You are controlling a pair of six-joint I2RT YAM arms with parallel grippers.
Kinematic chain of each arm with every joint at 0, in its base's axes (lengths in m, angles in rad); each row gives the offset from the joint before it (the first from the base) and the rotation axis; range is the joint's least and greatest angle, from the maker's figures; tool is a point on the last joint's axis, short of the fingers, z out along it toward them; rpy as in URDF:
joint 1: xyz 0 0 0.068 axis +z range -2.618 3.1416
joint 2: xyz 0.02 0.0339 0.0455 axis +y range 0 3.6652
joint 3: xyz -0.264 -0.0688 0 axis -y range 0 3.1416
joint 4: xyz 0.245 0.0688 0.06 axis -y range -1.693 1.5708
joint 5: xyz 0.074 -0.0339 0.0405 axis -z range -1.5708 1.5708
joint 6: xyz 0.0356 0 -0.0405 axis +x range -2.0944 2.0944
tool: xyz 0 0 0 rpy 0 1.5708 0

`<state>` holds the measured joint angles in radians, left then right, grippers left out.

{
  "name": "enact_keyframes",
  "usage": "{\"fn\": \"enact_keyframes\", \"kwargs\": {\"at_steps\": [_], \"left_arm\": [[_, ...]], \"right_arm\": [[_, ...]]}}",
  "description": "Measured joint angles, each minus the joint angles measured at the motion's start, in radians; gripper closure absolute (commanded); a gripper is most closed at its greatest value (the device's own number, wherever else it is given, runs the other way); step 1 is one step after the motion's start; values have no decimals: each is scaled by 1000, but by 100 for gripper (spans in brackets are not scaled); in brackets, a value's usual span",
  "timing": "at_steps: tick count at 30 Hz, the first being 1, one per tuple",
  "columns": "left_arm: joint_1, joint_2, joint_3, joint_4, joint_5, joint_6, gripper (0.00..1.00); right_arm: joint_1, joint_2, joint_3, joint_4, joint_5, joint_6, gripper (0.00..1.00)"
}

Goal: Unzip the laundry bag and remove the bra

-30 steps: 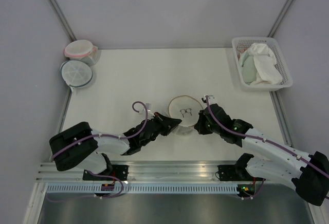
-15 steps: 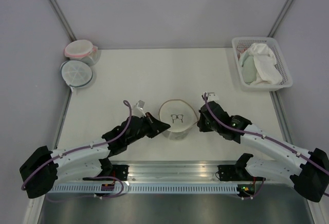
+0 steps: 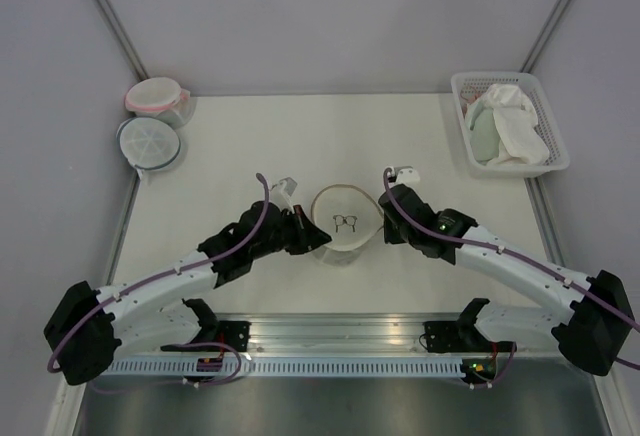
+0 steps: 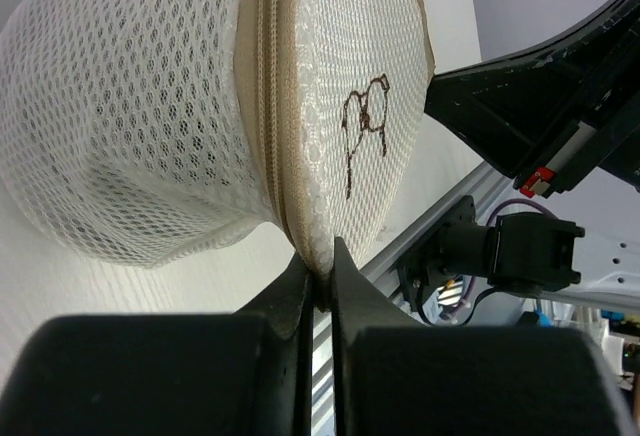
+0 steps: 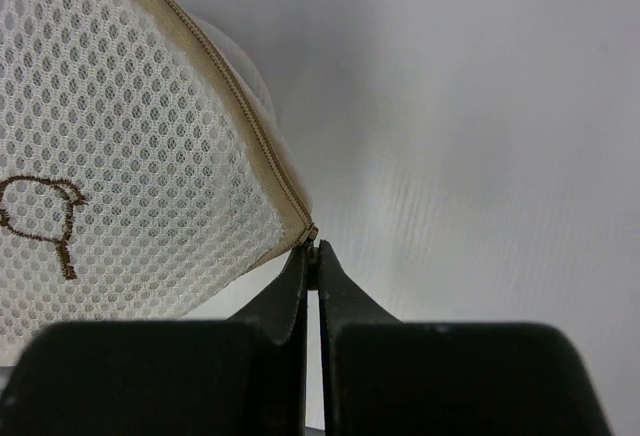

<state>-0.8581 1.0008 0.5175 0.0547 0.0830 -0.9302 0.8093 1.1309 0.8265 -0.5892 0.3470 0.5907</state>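
Left gripper [image 3: 316, 237] pinched narrow on the tan rim of the laundry bag [image 3: 346, 224], left side. Right gripper [image 3: 384, 224] nipped tight on the end of the zip [image 5: 255, 126] at the right rim. Bag sits on the bench [image 3: 250, 146] between both grippers, nearer the front edge. Zip closed where visible.

No readable text, labels or numbers anywhere.
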Motion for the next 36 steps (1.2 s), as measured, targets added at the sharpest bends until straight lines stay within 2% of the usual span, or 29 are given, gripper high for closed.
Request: {"fn": "enact_keyframes", "kwargs": {"at_steps": [4,7,8,14,17,20,25,30,33,36], "left_arm": [[29,84,87,-39,23,75,90],[50,142,140,-55,26,122,51],[58,166,159,-57,27,137,30],[119,339,262,7,25,150,2],[132,357,275,16,26,96,0],[116,305,258,21,27,27,0],[34,41,126,11,24,-102,1],[29,-198,-82,2,20,-281,0],[27,-219,-190,29,16,-374,1],[26,-141,-252,93,11,-451,0]], "right_arm": [[-5,18,12,-9,25,-34,100],[-14,5,-2,5,1,-60,100],[-18,-7,-15,9,-14,-68,100],[-25,-56,-88,42,-129,-86,100],[-25,-56,-113,66,-185,-86,100],[-25,-56,-127,99,-243,-86,99],[-26,-58,-148,220,-415,-87,100],[-26,-55,-154,327,-541,-85,99],[-26,-40,-154,380,-591,-81,100],[-26,-24,-155,407,-621,-79,99]]}}
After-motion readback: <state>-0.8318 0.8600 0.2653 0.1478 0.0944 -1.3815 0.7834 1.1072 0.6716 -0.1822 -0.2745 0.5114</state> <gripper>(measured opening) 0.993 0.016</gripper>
